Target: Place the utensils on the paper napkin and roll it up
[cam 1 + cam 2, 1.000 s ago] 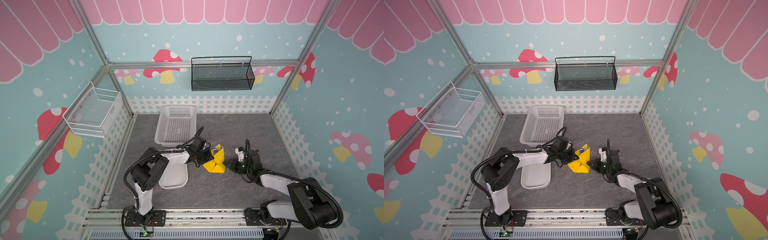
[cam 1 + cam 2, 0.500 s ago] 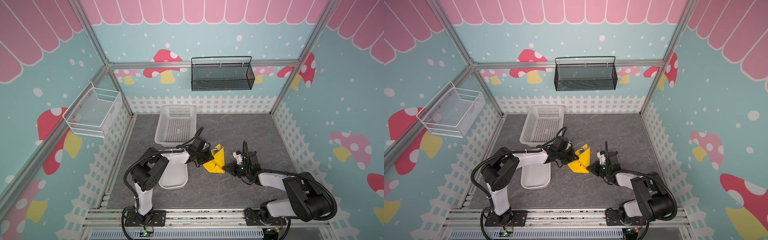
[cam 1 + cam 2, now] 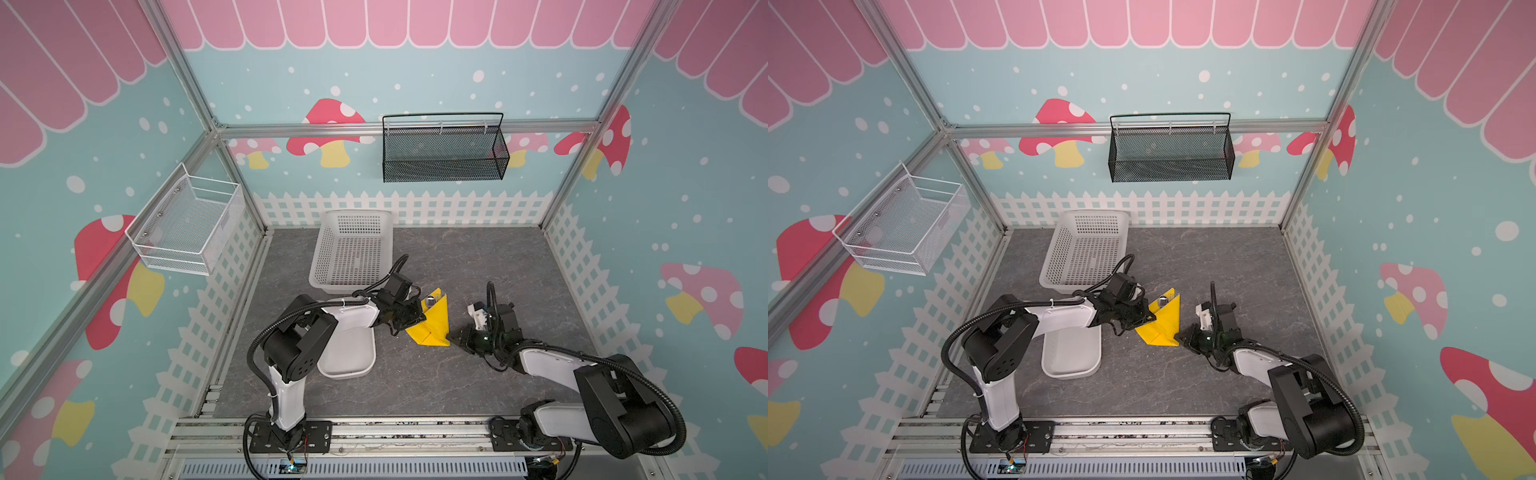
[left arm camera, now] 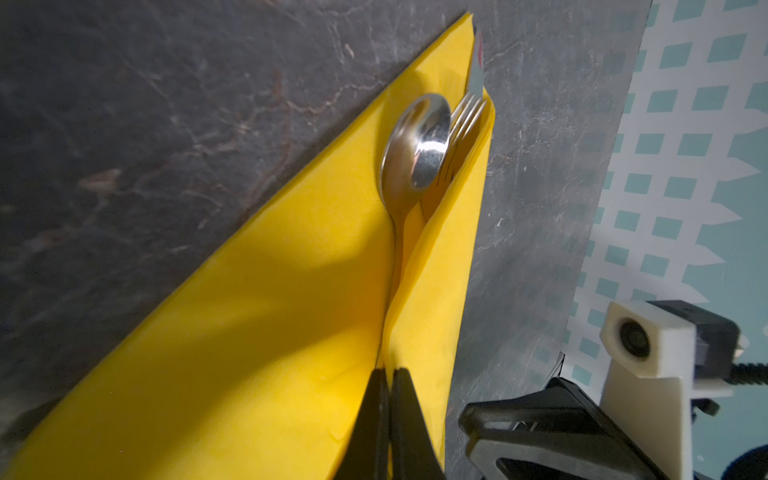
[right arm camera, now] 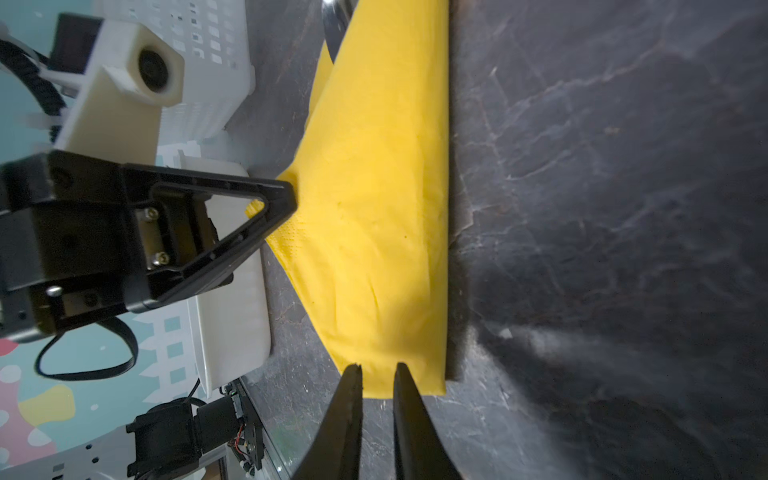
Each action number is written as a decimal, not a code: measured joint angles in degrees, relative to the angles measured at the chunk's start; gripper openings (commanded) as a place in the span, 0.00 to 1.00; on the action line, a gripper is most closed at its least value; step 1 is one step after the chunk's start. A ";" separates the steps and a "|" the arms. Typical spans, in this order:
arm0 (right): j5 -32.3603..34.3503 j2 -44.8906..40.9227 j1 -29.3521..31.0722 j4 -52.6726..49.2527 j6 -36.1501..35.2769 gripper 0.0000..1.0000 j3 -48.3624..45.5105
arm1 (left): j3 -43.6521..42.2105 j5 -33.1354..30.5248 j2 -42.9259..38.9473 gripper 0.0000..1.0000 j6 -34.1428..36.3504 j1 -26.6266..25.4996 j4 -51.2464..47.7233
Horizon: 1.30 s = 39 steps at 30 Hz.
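Folded yellow napkin (image 3: 434, 328) lies on the grey floor (image 3: 498, 257), cutlery (image 4: 419, 153) poking from its far end; left gripper (image 4: 390, 374) pinches its fold, right gripper (image 5: 376, 368) stands narrowly parted at its near edge; tray (image 3: 349, 357) and basket (image 3: 353, 253) crowd the left, open floor to the right

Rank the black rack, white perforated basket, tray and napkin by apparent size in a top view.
1. black rack, though it hangs higher, likely nearer the camera
2. perforated basket
3. tray, partly under the left arm
4. napkin
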 measured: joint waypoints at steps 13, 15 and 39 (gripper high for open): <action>0.15 0.63 0.02 -1.29 -0.79 0.14 0.13 | -0.17 -0.20 0.00 0.03 2.97 1.44 -0.20; 0.07 0.63 0.02 -1.29 -0.92 0.14 0.22 | -0.28 -0.13 0.00 0.03 2.97 1.44 -0.15; -5.09 10.71 2.82 5.53 -1.31 0.11 2.86 | -1.25 -0.15 0.04 0.03 4.50 1.42 -0.26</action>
